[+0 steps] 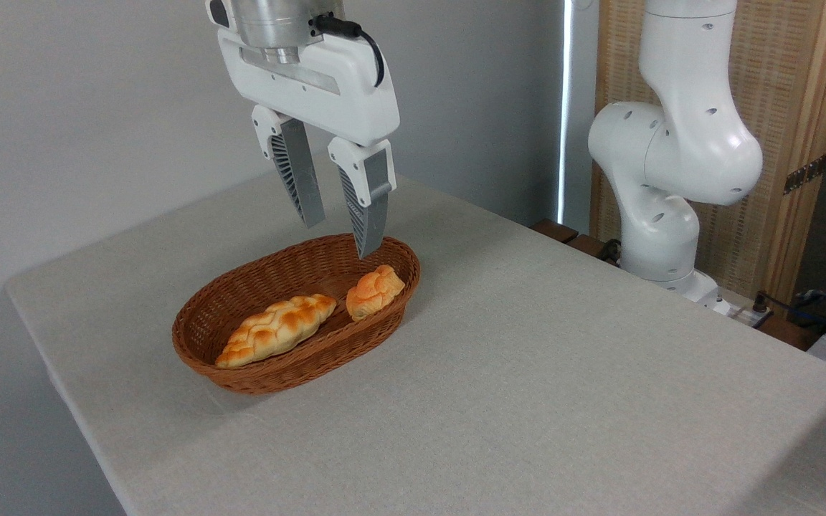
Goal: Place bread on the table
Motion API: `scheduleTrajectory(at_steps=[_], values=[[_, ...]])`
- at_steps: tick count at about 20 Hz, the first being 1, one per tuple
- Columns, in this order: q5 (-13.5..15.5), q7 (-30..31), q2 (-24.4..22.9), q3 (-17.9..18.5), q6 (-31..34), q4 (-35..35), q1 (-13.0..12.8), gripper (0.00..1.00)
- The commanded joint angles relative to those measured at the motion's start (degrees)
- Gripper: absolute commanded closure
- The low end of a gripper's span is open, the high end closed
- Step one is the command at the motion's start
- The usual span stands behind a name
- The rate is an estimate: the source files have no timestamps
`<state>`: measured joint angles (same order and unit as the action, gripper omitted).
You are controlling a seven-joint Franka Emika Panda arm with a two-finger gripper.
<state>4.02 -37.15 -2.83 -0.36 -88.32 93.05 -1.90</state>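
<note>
Hanging over the basket [201, 342], my hand [338, 233] is up in the air with its two fingers apart and nothing between them. The bread [374, 290] I want is the small round bun, and it sits inside the basket at the right end, leaning on the woven wall. It is not on the desk [563, 373] yet. Next to it, in the middle of the basket, lies a long braided loaf [277, 328], and the two look very close, maybe just touching. I think I am at the reaching step: I am getting ready to pick the bun up, and I have not touched it. One finger points down from high above the bun, near the basket's back rim. Next I think I need to go down slowly, with one finger on each side of the bun, and then squeeze softly. I must take care not to bump the basket rim or push the long loaf. After that I would lift it out and set it on the bare cloth.
</note>
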Motion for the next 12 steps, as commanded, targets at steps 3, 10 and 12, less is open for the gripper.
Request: scheduleTrajectory(at_steps=[3, 10, 12], values=[[1.25, 3.13, -2.36, 0.19, -0.01, 2.93, -0.64, 0.00], [0.99, 0.07, -3.15, -1.74, -3.96, 6.62, -3.02, 0.00], [0.99, -6.50, -3.94, -1.83, -3.96, 7.06, -3.02, 0.00]])
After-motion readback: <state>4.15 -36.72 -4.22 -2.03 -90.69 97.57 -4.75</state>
